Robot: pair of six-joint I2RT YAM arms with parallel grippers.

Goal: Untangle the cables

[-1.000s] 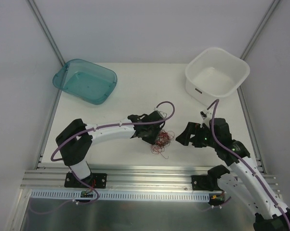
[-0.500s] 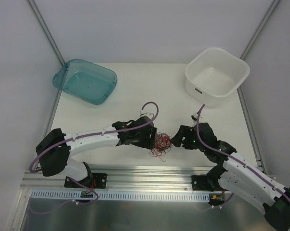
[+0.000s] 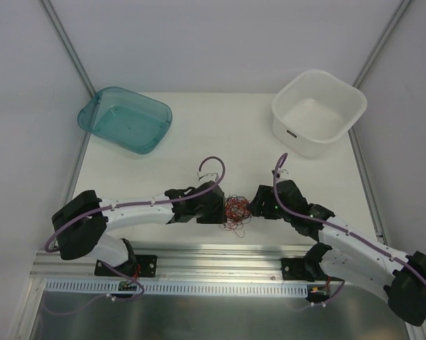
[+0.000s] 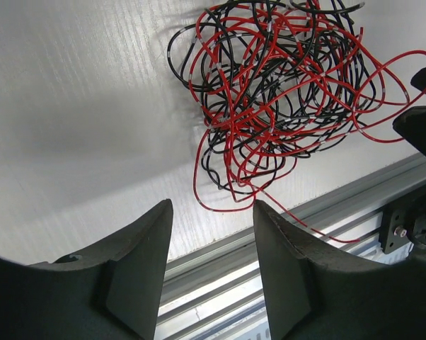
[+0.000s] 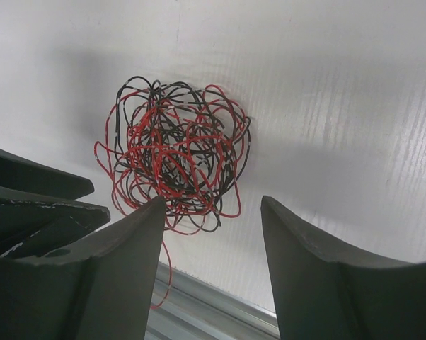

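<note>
Overhead, the cables (image 3: 235,210) are too small to tell strand from strand. In the left wrist view the tangle runs off the top edge, and the left gripper (image 4: 211,212) below it has its jaws cropped.

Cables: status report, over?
Left gripper open, right gripper open, one each side. Cables one tangled red-black ball on the table, ungripped. Nothing in the way.

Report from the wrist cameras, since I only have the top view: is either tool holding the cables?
Observer: No. The left tool is open and empty; the cables lie ahead of it.
Operator: Give me the right one.
Observer: The right tool is open too, with the cables just ahead of it, ungripped.
Operator: Note any stray strands.
Observer: One red strand trails from the cables over the aluminium rail.
</note>
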